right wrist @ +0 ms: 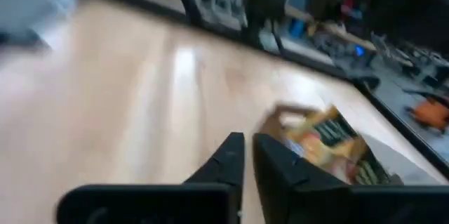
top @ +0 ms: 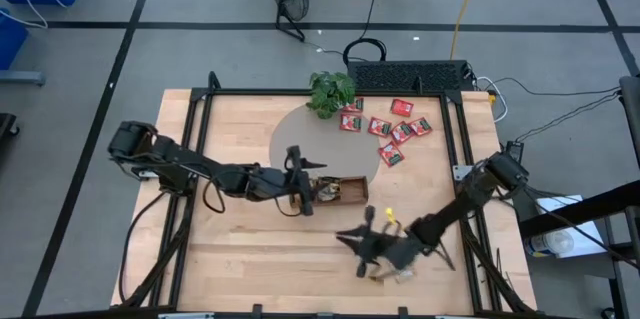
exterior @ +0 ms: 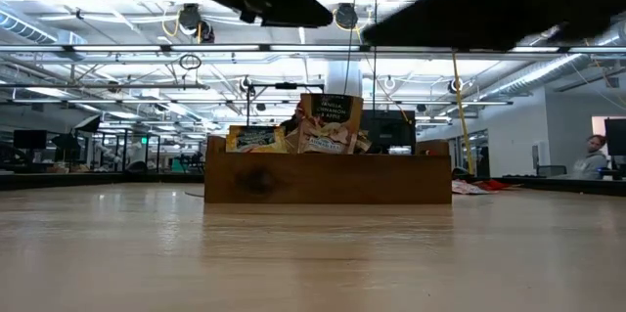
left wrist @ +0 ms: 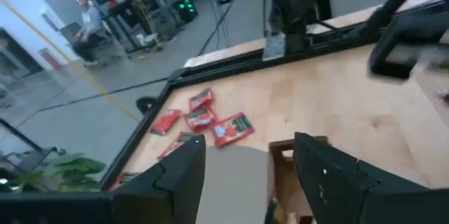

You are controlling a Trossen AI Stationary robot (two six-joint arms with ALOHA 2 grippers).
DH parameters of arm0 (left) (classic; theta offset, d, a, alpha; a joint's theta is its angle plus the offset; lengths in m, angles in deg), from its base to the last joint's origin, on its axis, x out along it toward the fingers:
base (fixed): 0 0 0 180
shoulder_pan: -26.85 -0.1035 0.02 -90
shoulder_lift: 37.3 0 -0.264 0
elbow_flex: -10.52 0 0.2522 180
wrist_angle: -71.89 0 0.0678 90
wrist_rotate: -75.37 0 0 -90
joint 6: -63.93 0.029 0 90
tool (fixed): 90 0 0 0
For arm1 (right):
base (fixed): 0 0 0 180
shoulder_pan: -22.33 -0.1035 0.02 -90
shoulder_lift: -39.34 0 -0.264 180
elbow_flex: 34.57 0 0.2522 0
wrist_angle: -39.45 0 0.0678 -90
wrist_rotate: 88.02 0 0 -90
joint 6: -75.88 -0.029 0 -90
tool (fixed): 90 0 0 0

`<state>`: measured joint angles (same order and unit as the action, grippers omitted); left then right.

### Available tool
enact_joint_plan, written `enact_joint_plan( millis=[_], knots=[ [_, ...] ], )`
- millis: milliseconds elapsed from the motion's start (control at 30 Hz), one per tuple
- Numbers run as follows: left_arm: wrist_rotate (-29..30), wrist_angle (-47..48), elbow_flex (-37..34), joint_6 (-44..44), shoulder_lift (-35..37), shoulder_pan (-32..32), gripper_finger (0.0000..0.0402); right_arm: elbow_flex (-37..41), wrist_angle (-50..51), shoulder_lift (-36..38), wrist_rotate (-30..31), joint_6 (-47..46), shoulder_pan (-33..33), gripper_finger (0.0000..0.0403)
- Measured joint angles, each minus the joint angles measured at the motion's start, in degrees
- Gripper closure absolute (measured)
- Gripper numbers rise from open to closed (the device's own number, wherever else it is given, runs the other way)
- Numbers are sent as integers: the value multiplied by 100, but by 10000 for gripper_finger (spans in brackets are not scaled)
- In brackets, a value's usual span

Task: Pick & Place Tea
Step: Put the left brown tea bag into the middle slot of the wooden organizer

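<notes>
Two arms over the wooden table (top: 240,259), tea packets in a tray and in a loose scatter.

The left gripper (top: 300,191) hung at the wooden tray (top: 352,191), its fingers (left wrist: 330,175) spread wide and empty, the tray just ahead of them holding upright yellow and beige packets (exterior: 331,124); the red tea packets (top: 392,127) lay scattered beyond it, beside the potted plant (top: 330,89); the right gripper (top: 362,244) (near the table's front edge) had its fingers (right wrist: 231,155) almost together, nothing visible between them, the tray ahead of it.
</notes>
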<state>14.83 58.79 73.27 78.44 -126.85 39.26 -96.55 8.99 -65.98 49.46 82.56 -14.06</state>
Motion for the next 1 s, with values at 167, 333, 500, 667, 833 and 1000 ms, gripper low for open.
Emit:
enact_joint_plan(
  millis=[167,333,500,667,833,1000],
  knots=[
    [794,14,-2,55,283,48,185,-460,1903,0,-208,17,925,401],
    [1157,243,2,49,615,154,185,-597,2529,0,-1159,-247,1625,402],
    [1166,569,7,-19,721,239,185,-599,2600,0,-1245,-161,1922,403],
    [1164,817,-2,-28,727,280,185,-606,2681,-83,-1625,-254,2091,403],
    [1164,943,-2,-267,722,280,185,-627,2644,-358,-1554,-241,2106,403],
    [1162,960,-2,-244,722,280,185,-616,2518,-364,-1281,-227,1994,403]
  ],
)
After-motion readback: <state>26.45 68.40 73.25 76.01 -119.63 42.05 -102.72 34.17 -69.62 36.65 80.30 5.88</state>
